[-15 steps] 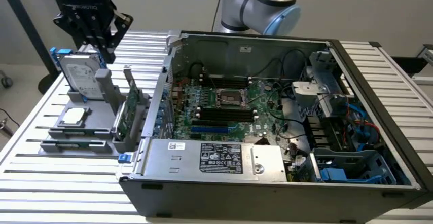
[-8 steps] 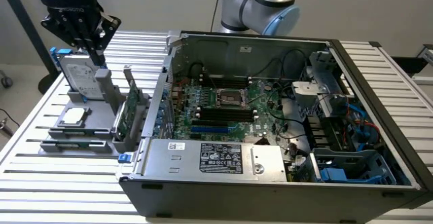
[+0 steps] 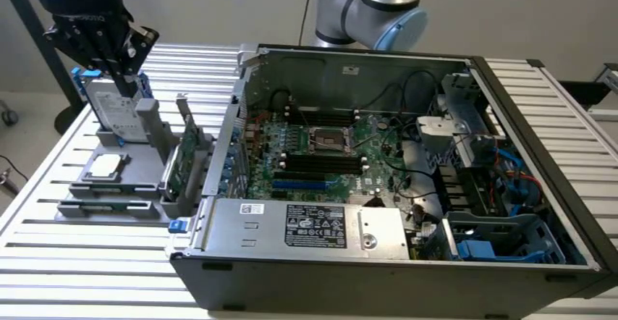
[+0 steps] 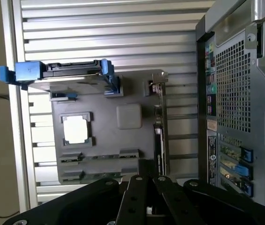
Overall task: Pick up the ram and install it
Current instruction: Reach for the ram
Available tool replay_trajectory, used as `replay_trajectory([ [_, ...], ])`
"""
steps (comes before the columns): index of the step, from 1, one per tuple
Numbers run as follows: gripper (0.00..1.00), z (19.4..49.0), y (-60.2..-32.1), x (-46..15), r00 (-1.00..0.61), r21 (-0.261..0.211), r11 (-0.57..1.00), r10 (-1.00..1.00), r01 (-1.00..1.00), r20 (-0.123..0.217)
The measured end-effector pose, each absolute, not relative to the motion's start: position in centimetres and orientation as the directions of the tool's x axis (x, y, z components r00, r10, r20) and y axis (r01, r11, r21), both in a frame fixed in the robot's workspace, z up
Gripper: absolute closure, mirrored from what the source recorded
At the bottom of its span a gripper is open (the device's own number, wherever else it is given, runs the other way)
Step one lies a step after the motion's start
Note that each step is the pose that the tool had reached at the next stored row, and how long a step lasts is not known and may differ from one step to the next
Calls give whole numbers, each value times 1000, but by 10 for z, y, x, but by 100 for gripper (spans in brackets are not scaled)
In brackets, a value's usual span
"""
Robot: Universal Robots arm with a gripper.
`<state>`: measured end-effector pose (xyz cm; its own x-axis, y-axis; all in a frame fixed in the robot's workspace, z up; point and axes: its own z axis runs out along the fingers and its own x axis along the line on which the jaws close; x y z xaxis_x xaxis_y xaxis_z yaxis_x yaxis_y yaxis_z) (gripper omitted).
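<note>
The ram (image 3: 106,205) is a thin green stick resting on edge in the front holder of the grey fixture (image 3: 130,171), on the exterior view's left. In the wrist view the ram (image 4: 99,157) is a narrow line between two grey clips. My gripper (image 3: 127,87) hangs over the fixture's side nearest the case, in front of the hard drive (image 3: 111,114) and well above the ram. Its fingers meet at a point with nothing between them. The gripper (image 4: 146,180) looks straight down on the fixture. Black memory slots (image 3: 319,163) lie on the motherboard in the open computer case (image 3: 386,262).
A taller green expansion card (image 3: 185,153) stands upright at the fixture's side nearest the case. A square silver processor (image 3: 104,166) sits between the hard drive and the ram. Cables and drive cages (image 3: 483,190) crowd the case's right half. The slatted metal table (image 3: 77,276) surrounds everything.
</note>
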<state>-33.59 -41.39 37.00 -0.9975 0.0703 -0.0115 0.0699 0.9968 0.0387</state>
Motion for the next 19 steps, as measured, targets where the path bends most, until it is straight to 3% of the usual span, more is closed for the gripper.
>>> replay_trajectory([
  [19, 89, 367, -425, -371, -998, 31, 998, 57, 56, -5],
])
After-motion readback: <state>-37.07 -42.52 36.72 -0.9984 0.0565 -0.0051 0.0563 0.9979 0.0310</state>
